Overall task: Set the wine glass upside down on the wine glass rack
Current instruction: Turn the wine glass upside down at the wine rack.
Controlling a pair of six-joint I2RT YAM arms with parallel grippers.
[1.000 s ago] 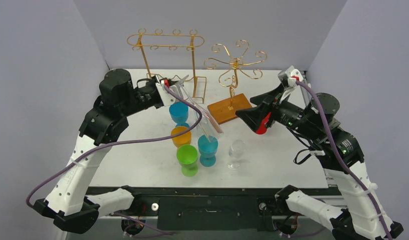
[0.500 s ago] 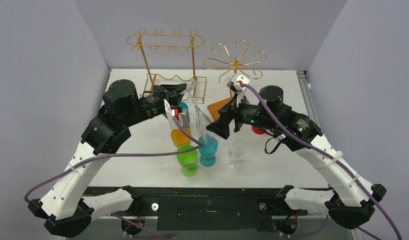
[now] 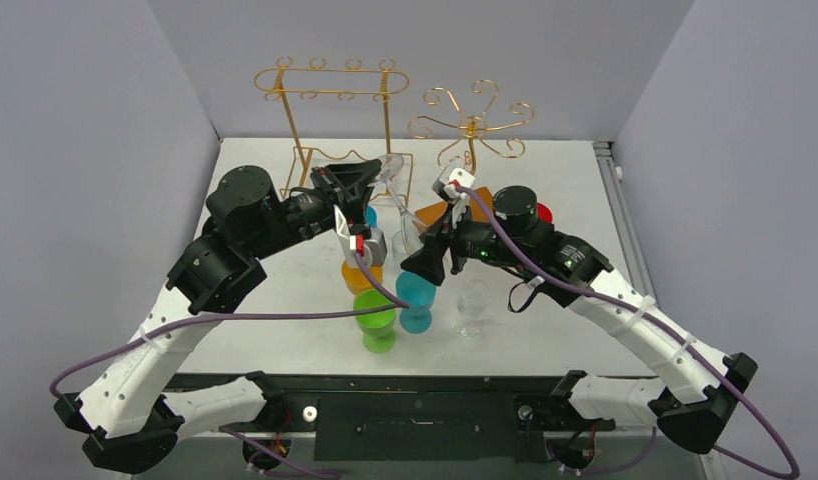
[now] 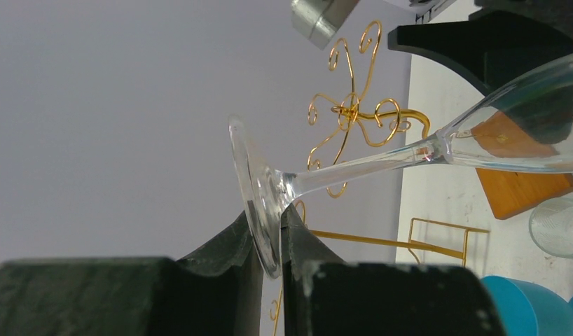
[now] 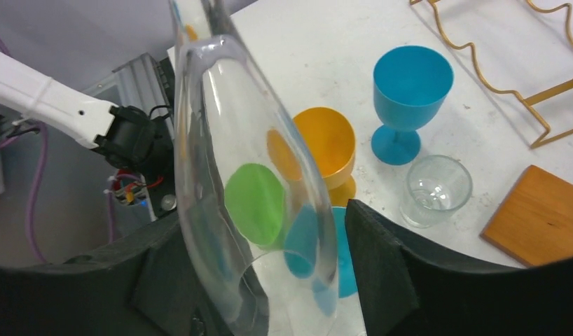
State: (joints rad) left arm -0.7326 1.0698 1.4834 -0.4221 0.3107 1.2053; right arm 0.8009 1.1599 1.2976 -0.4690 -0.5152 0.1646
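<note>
A clear wine glass [image 3: 403, 228] hangs tilted above the table's middle, foot up and bowl down. My left gripper [image 3: 373, 172] is shut on the edge of its foot [image 4: 259, 199], and the stem [image 4: 354, 166] runs off to the right. My right gripper [image 3: 421, 264] stands open around the bowl [image 5: 249, 175]; its right finger [image 5: 382, 259] is clear of the glass. The tall gold wine glass rack [image 3: 330, 80] with an oval top rail stands at the back. A second gold rack with curled arms [image 3: 472, 125] stands on a wooden base [image 5: 543, 213].
Below the glass stand coloured goblets: blue [image 5: 410, 91], orange [image 3: 360, 275], green [image 3: 375, 318] and teal [image 3: 417, 298]. A small clear tumbler [image 3: 474, 305] stands to their right. A red object [image 3: 543, 212] shows behind the right arm. Grey walls enclose the table.
My right arm has swung in from the right and brought its open jaws around the bowl. My left arm has turned and carried the glass slightly forward and to the right.
</note>
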